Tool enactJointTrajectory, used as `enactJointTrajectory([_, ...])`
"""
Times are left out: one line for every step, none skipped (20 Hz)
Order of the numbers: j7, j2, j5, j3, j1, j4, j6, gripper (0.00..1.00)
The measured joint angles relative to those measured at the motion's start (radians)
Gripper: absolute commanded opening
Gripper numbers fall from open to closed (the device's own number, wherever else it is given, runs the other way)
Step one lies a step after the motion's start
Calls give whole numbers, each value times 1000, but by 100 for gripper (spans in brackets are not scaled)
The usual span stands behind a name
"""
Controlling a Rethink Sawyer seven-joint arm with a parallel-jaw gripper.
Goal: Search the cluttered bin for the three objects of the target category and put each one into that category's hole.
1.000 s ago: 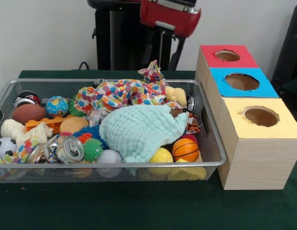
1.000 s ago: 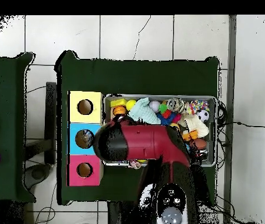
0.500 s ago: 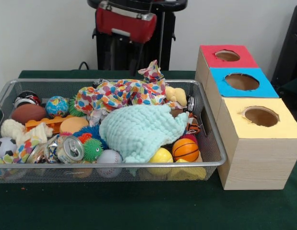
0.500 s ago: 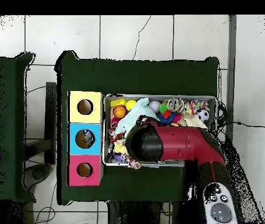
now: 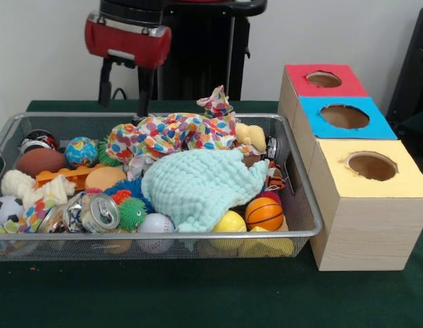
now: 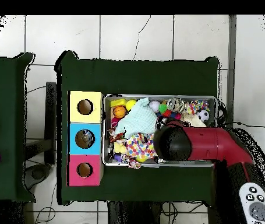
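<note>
A: Where's the pincer (image 5: pixel 122 85) rn?

B: Up over the far left part of the wire bin (image 5: pixel 303 229), hanging under the red arm head (image 5: pixel 128 39). Two dark prongs point down, spread apart w/ nothing between them, so it reads as open and empty. In the overhead view the arm (image 6: pixel 201 143) hides it.

A: What's under it?

B: Clutter. Nearest: a spotted cloth (image 5: pixel 173 133) and a globe ball (image 5: pixel 81 151). Further out, a mint cloth (image 5: pixel 197 184), crushed can (image 5: pixel 100 212), basketball (image 5: pixel 264 212), yellow ball (image 5: pixel 229 222), soccer ball (image 5: pixel 6 208).

A: So which step?

B: Prob. still searching; target category isn't given. Nothing is lifted, something's already in the blue box.

A: And the holes?

B: Red box (image 5: pixel 322 80), blue box (image 5: pixel 344 117), yellow box (image 5: pixel 372 166) sit beside the bin on the green desk (image 5: pixel 197 294). Next: descend, pick one item.
</note>
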Motion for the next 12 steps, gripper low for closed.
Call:
enactJointTrajectory([-24, 8, -22, 29, -35, 0, 0, 100])
enactJointTrajectory([-43, 16, -34, 50, -61, 0, 0, 100])
enactJointTrajectory([-48, 18, -39, 56, -67, -1, 0, 100])
enactJointTrajectory([-54, 21, -44, 62, -74, -1, -1, 100])
enactJointTrajectory([-69, 31, -58, 80, -96, -2, 0, 100])
enactJointTrajectory([-77, 37, -69, 91, -107, -2, 0, 100])
enactJointTrajectory([-86, 44, -80, 104, -120, -3, 0, 100])
enactJointTrajectory([-92, 50, -88, 112, -129, -3, 0, 100])
enactJointTrajectory([-99, 59, -100, 123, -141, -4, 0, 100])
enactJointTrajectory([-104, 69, -115, 136, -152, -4, 0, 100])
enactJointTrajectory([-105, 76, -123, 145, -159, -5, 0, 100])
enactJointTrajectory([-107, 83, -132, 155, -166, -5, 0, 100])
